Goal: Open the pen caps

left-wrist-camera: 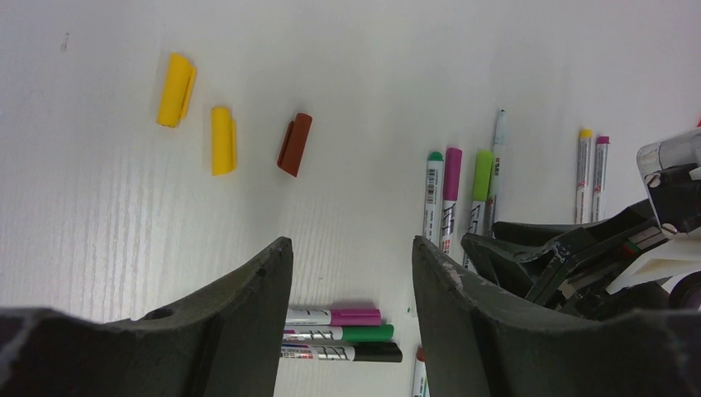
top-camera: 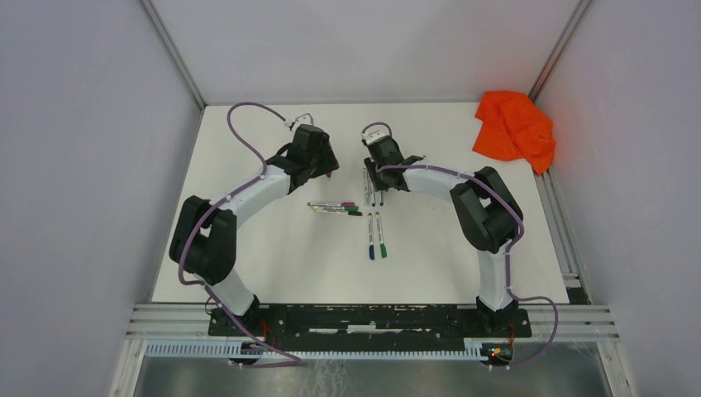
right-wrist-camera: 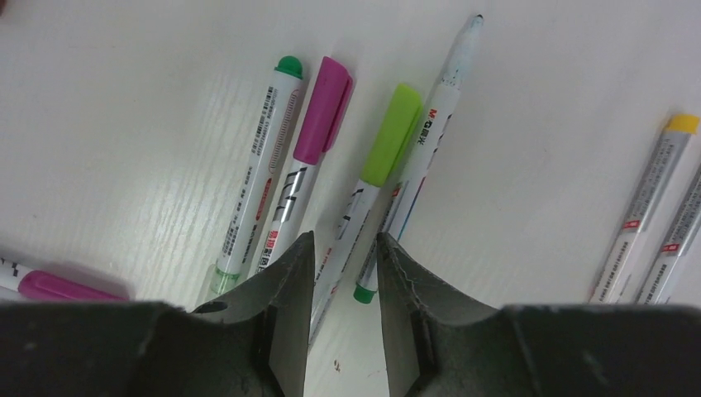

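Observation:
My left gripper (left-wrist-camera: 351, 248) is open and empty, held above the table. Ahead of it lie three loose pen caps: two yellow (left-wrist-camera: 175, 89) (left-wrist-camera: 222, 140) and a dark red one (left-wrist-camera: 294, 144). Below it three pens lie side by side, with magenta (left-wrist-camera: 355, 317), green (left-wrist-camera: 368, 333) and black (left-wrist-camera: 376, 352) caps on. My right gripper (right-wrist-camera: 343, 244) is open, low over a row of pens. The barrel of the lime-capped pen (right-wrist-camera: 391, 132) and the green end of an uncapped pen (right-wrist-camera: 442, 91) lie between its fingers. A magenta-capped pen (right-wrist-camera: 322, 107) lies beside them.
An orange cloth (top-camera: 514, 126) lies at the back right corner. Two more pens (top-camera: 376, 236) with blue and green caps lie in the table's middle. Yellow- and magenta-ended pens (left-wrist-camera: 584, 169) lie to the right of the row. The two grippers (top-camera: 318, 161) (top-camera: 376, 174) are close together.

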Controlling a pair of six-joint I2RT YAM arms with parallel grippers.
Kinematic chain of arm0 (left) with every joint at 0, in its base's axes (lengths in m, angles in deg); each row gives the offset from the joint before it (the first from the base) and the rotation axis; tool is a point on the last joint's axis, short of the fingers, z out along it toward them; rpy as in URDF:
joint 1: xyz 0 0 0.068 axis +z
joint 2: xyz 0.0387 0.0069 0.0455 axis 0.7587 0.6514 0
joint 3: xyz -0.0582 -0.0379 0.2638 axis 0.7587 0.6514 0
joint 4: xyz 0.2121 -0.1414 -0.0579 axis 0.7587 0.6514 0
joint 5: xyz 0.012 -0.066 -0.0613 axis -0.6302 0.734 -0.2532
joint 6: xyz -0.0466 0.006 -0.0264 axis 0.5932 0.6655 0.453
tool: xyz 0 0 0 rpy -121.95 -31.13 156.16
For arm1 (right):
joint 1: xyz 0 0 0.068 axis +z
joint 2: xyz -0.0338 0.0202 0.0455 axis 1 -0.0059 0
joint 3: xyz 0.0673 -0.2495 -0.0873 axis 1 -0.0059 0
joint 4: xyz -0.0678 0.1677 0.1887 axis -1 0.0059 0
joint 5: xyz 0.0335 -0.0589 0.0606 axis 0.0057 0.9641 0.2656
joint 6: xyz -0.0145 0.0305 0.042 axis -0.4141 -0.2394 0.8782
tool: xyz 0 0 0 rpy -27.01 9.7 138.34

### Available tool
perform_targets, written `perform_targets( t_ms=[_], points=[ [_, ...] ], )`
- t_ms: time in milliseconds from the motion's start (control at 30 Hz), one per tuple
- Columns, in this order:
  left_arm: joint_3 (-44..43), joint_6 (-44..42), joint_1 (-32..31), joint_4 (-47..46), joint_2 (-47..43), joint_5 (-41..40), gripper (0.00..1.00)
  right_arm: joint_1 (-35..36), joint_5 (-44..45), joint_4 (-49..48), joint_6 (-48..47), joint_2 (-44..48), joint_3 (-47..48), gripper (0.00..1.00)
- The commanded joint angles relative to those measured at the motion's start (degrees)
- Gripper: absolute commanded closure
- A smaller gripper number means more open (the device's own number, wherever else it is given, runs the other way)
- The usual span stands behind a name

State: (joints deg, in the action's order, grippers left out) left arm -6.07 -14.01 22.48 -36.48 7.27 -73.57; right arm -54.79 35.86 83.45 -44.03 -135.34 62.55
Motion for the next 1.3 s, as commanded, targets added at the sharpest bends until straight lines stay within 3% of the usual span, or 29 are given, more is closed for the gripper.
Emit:
perform_targets(
  t_ms=[0, 433, 800, 967, 1267],
  points=[
    [0.4, 1.6, -0.4, -2.2, -2.0, -0.2, 0.38, 0.3, 0.2, -0.5, 1.1, -1.9, -1.2, 0.62],
    [0.2, 1.6, -0.4, -2.1, -1.6, -0.2, 0.38, 0.3, 0.9, 0.8, 0.5, -2.8, -1.5, 0.67],
    [-0.3, 1.4, -0.3, -1.8, -2.0, 1.6, 0.38, -0.7, 1.1, -1.5, 0.7, 0.4, -9.3, 1.00],
    [-0.4, 2.0, -0.4, -2.9, -1.9, 4.9, 0.37, -0.9, 1.0, -5.7, -0.2, 4.7, -11.5, 1.00],
    [-0.2, 7.9, -0.3, -9.3, 0.2, 17.6, 0.35, -1.0, -7.1, -17.3, -0.4, 14.0, -18.9, 1.00]
  ],
)
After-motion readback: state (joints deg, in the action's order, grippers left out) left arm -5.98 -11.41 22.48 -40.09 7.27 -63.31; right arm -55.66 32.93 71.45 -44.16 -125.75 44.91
